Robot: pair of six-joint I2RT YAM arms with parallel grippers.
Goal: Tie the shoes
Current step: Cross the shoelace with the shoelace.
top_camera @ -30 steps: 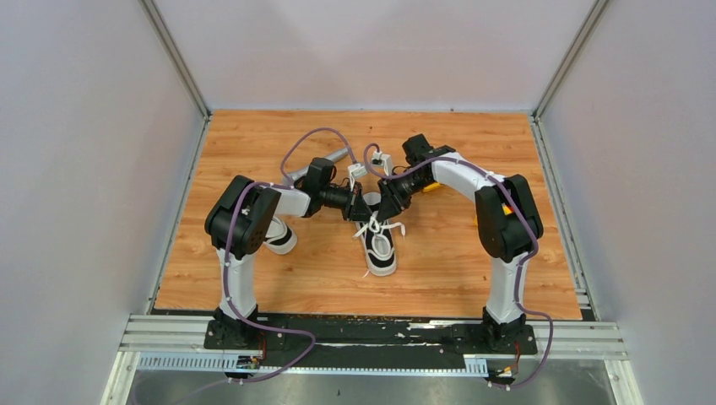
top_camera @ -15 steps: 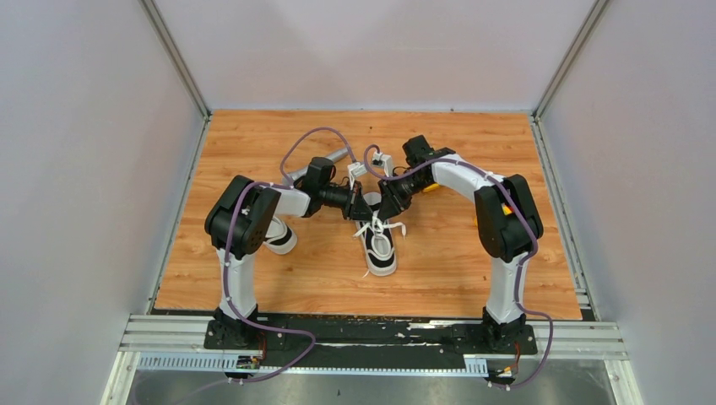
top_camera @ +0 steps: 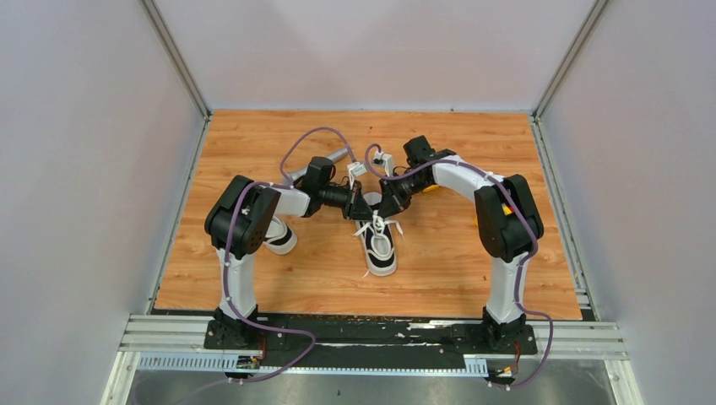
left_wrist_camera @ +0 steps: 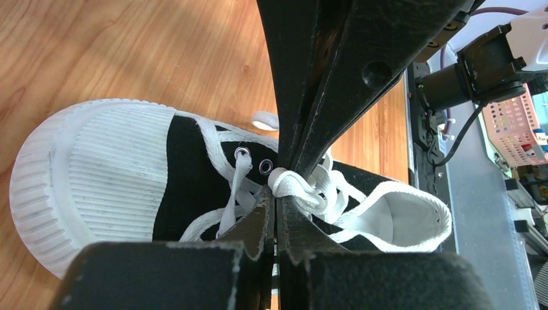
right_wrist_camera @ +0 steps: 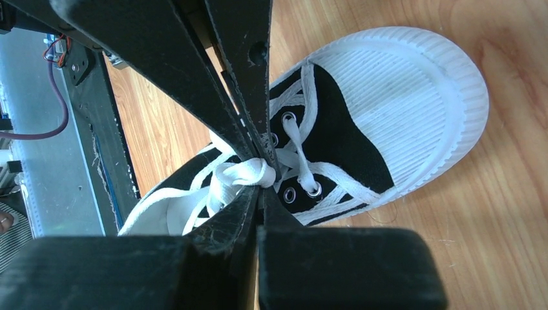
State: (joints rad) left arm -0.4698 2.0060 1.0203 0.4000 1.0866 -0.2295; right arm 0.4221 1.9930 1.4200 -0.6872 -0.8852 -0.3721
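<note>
Both pinch at frame centre: I see my left gripper [left_wrist_camera: 276,199] and right gripper [right_wrist_camera: 260,192] clamped shut on the white laces [left_wrist_camera: 294,187] of the black-and-white canvas sneaker [left_wrist_camera: 187,161].

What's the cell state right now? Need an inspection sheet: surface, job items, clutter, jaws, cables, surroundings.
Surface: wood-grain table, both shoes resting on it.
Job's things: one shoe mid-table, laces bunched over the eyelets; second shoe partly under the left arm.
Clutter: grey tube behind the left arm, yellow items by the right arm.
Grippers: left jaws and right jaws both shut, tips meeting at the laces, each seemingly pinching a strand.
Cables: purple cables run along both arms, off the shoes.
Surroundings: plain walls; metal rail at near edge.
</note>
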